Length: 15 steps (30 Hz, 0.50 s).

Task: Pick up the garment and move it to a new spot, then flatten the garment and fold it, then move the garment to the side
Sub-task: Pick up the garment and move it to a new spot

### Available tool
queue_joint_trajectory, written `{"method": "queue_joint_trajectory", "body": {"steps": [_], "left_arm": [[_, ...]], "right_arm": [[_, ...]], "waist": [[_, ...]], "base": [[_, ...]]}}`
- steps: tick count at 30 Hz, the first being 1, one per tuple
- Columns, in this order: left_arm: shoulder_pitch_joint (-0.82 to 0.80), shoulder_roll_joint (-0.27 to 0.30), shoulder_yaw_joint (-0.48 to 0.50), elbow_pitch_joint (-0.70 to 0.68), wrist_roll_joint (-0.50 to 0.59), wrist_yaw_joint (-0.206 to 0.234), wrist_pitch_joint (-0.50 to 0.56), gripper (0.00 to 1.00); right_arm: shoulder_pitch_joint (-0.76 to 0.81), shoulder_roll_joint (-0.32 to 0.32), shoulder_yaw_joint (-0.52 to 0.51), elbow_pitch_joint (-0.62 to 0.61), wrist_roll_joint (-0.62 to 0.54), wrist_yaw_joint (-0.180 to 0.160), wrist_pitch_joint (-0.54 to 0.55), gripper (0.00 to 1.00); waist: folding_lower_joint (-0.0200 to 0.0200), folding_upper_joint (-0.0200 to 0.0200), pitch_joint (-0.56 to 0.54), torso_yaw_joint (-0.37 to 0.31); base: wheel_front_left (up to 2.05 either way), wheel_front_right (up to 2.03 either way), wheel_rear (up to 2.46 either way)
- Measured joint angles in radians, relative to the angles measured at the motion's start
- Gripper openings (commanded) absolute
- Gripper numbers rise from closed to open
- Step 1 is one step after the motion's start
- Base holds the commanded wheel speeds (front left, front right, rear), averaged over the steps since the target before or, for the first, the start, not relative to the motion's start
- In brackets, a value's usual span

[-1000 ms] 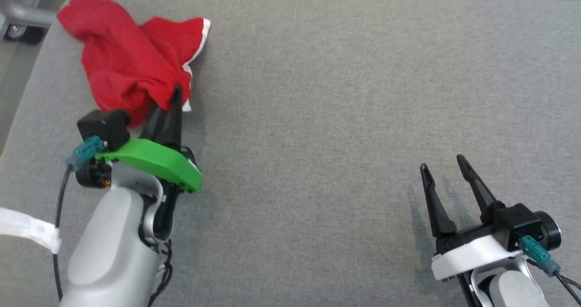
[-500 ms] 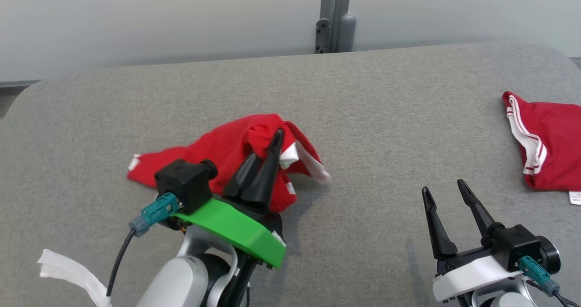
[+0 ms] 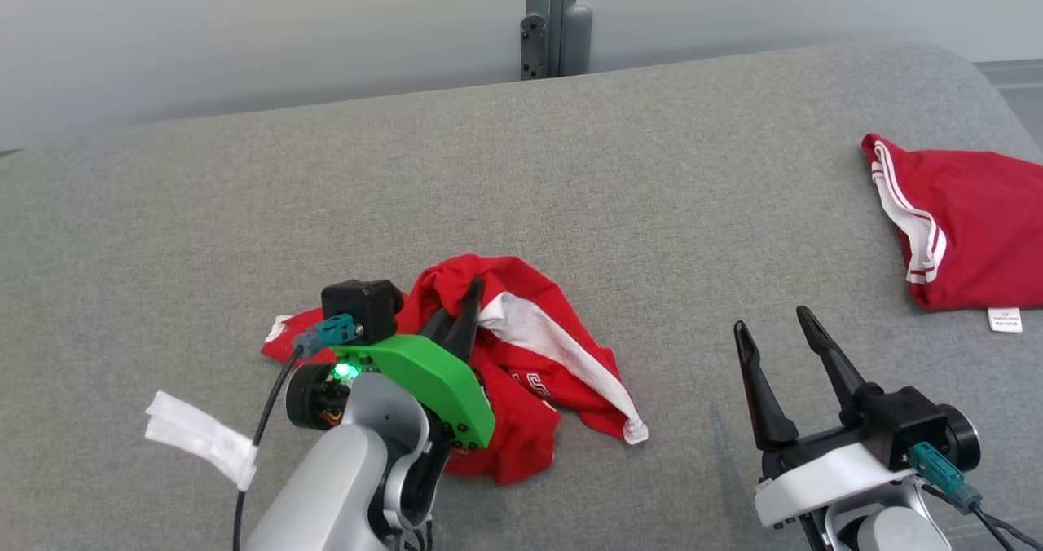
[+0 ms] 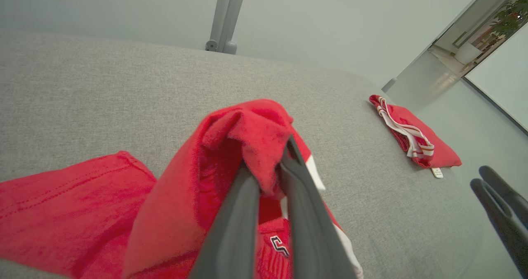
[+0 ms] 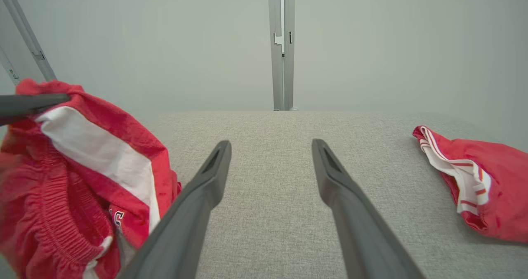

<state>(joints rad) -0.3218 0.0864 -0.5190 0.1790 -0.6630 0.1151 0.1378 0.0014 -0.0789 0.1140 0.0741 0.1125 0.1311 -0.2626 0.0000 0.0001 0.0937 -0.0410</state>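
The left claw (image 3: 471, 290), on its bright green mount, is pinched together on a fold of the crumpled red fabric garment with a broad white side panel (image 3: 530, 372). In the left wrist view, cloth bunches up between the two dark fingers (image 4: 243, 213) and drapes over their tips. The pinched fold stands raised while the rest of the garment lies in a loose heap on the grey fabric-covered worktop (image 3: 652, 168), towards the near edge and left of its middle, with the elastic waistband and some lettering showing. The right claw (image 3: 771, 323) hovers low over bare cloth at the near right. Its fingers are spread wide and hold nothing, and it is well apart from the heap. A second red garment with white stripes, folded flat (image 3: 970, 241), lies at the far right edge. This looks like the carrying step, with the garment brought to its new spot and flattening not yet begun. The next move probably calls for lowering and freeing the pinched fold. Both claws would then need to find edges or corners, perhaps the waistband and a hem, and draw them apart to spread the cloth without dragging the whole heap along.
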Motion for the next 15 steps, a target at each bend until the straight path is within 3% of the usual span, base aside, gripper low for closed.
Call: {"method": "queue_joint_trajectory", "body": {"steps": [3, 4, 6, 7, 11, 15], "left_arm": [[-0.053, -0.012, 0.009, 0.180, -0.010, -0.023, -0.047, 0.00], [-0.070, -0.013, 0.008, 0.242, -0.008, -0.030, -0.065, 0.10], [-0.096, -0.018, 0.019, 0.332, -0.012, -0.036, -0.105, 0.55], [-0.109, -0.019, 0.021, 0.372, -0.014, -0.043, -0.123, 1.00], [-0.137, -0.029, 0.023, 0.454, -0.023, -0.067, -0.199, 1.00], [-0.135, -0.030, 0.036, 0.422, -0.029, -0.079, -0.287, 1.00]], "right_arm": [[-0.014, 0.003, 0.007, 0.010, 0.000, 0.000, 0.000, 1.00], [-0.018, 0.003, 0.009, 0.015, 0.000, 0.000, 0.000, 1.00], [-0.026, 0.003, 0.011, 0.021, 0.000, 0.000, 0.000, 1.00], [-0.028, 0.003, 0.008, 0.024, 0.000, 0.000, 0.000, 1.00], [-0.028, 0.002, -0.004, 0.027, 0.000, 0.000, 0.000, 1.00], [-0.020, -0.001, -0.022, 0.026, -0.002, 0.000, 0.000, 1.00]], "waist": [[0.0000, 0.0000, 0.024, -0.009], [0.0000, 0.0000, 0.031, -0.014], [0.0000, 0.0000, 0.042, -0.022], [0.0000, 0.0000, 0.046, -0.027], [0.0000, 0.0000, 0.055, -0.037], [0.0000, 0.0000, 0.041, -0.033]], "base": [[0.00, 0.00, 0.00], [0.00, 0.00, 0.00], [0.00, 0.00, 0.00], [0.00, 0.00, 0.00], [0.00, 0.00, 0.00], [0.00, 0.00, 0.00]]}}
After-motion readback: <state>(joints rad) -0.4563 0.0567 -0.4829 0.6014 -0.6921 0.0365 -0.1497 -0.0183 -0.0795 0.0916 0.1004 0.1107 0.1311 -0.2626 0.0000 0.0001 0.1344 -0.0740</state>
